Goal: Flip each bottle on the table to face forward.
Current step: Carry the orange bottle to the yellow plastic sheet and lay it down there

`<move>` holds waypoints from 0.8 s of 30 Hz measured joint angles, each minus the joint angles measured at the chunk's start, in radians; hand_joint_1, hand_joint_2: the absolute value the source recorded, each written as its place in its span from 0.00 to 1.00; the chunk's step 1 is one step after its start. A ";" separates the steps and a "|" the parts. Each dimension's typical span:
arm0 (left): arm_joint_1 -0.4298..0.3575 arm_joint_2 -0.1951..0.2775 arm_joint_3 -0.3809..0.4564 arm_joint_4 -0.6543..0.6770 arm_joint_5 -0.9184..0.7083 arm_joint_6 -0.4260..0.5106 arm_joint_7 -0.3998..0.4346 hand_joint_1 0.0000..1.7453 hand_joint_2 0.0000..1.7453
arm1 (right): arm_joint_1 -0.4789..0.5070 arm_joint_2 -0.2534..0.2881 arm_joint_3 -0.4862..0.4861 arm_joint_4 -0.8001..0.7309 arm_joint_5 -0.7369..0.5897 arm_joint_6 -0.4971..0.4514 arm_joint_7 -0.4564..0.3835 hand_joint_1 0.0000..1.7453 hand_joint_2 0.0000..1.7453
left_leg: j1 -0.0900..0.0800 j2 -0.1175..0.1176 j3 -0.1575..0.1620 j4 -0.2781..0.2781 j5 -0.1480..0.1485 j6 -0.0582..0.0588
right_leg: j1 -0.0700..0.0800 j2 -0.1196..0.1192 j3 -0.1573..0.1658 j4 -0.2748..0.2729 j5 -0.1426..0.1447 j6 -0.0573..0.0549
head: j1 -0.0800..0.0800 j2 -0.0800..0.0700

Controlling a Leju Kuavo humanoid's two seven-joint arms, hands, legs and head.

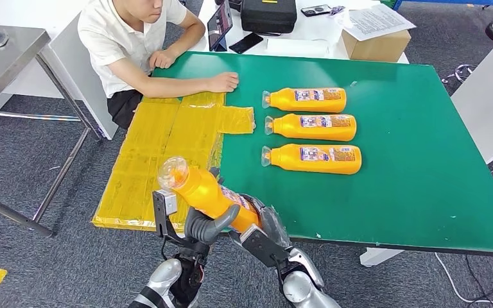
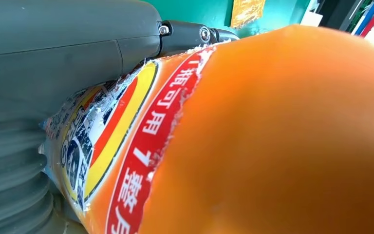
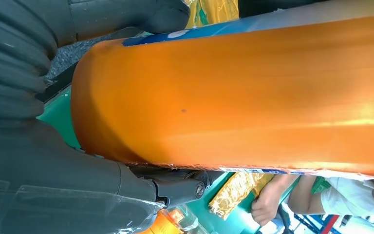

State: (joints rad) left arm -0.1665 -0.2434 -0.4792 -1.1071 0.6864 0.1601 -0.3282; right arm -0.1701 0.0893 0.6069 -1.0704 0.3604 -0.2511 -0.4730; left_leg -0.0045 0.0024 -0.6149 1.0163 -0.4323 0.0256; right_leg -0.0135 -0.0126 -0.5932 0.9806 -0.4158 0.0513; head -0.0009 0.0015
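Bottles first, from the head view: three orange bottles lie in a row on the green bench [image 1: 411, 160], the far bottle [image 1: 306, 99], the middle bottle [image 1: 312, 126] and the near bottle [image 1: 314, 158], all with labels up and caps toward the yellow sheet [image 1: 160, 160]. I judge those three done. A fourth bottle [image 1: 205, 192] is off the bench, at its near edge, gripped by both my left robot hand [image 1: 207, 224] and my right robot hand [image 1: 266, 231], cap tilted up and away. A person [image 1: 135, 45] sits at the far corner, one hand resting on the bench.

In the left wrist view, the held bottle's label [image 2: 126, 146] sits against my thumb, fingers wrapped over it.

In the right wrist view, plain orange plastic faces me; my fingers seem closed round the base, though it is too close to be sure. What remains, I judge, is turning this one and laying it down.
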 joint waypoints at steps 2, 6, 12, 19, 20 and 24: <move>0.001 0.000 0.002 -0.002 0.007 -0.002 -0.008 0.77 1.00 | 0.000 0.000 0.003 0.000 -0.003 0.007 0.000 0.15 1.00 | 0.000 0.000 0.000 0.000 0.000 0.000 | 0.000 0.000 0.000 0.000 0.000 0.000 | 0.000 0.000; 0.010 -0.001 0.022 -0.045 0.000 0.027 -0.066 1.00 1.00 | 0.001 0.000 0.033 0.000 -0.028 0.050 0.002 0.00 0.25 | 0.000 0.000 0.000 0.000 0.000 0.000 | 0.000 0.000 0.000 0.000 0.000 0.000 | 0.000 0.000; 0.032 -0.003 0.031 -0.124 -0.163 0.194 -0.155 1.00 1.00 | 0.031 0.003 0.062 0.000 -0.010 0.006 0.008 0.00 0.00 | 0.000 0.000 0.000 0.000 0.000 0.000 | 0.000 0.000 -0.001 0.000 0.000 0.000 | 0.000 0.000; 0.026 0.004 0.112 -0.130 -0.406 0.402 -0.282 1.00 1.00 | 0.159 -0.052 0.048 -0.007 0.110 -0.270 0.091 0.00 0.00 | 0.000 -0.002 -0.001 0.000 -0.001 0.000 | 0.000 -0.002 0.000 0.000 -0.001 0.000 | 0.000 0.000; 0.034 0.006 0.136 -0.142 -0.411 0.392 -0.282 1.00 1.00 | 0.183 -0.068 0.037 -0.017 0.130 -0.322 0.110 0.00 0.00 | 0.000 -0.002 -0.001 0.000 -0.001 0.000 | 0.000 -0.002 0.000 0.000 -0.001 0.000 | 0.000 0.000; 0.068 0.009 0.213 -0.214 -0.342 0.259 -0.209 1.00 1.00 | 0.260 -0.123 -0.010 -0.088 0.155 -0.399 0.133 0.00 0.00 | 0.000 -0.001 -0.002 0.000 -0.001 0.000 | 0.000 -0.002 -0.001 -0.001 -0.001 0.000 | 0.000 0.000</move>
State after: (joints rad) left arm -0.0987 -0.2343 -0.2667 -1.3215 0.3446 0.4196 -0.5373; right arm 0.0903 -0.0335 0.5969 -1.1580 0.5159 -0.6503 -0.3402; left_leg -0.0049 0.0010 -0.6166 1.0163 -0.4332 0.0259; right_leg -0.0137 -0.0148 -0.5942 0.9799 -0.4165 0.0511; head -0.0008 0.0015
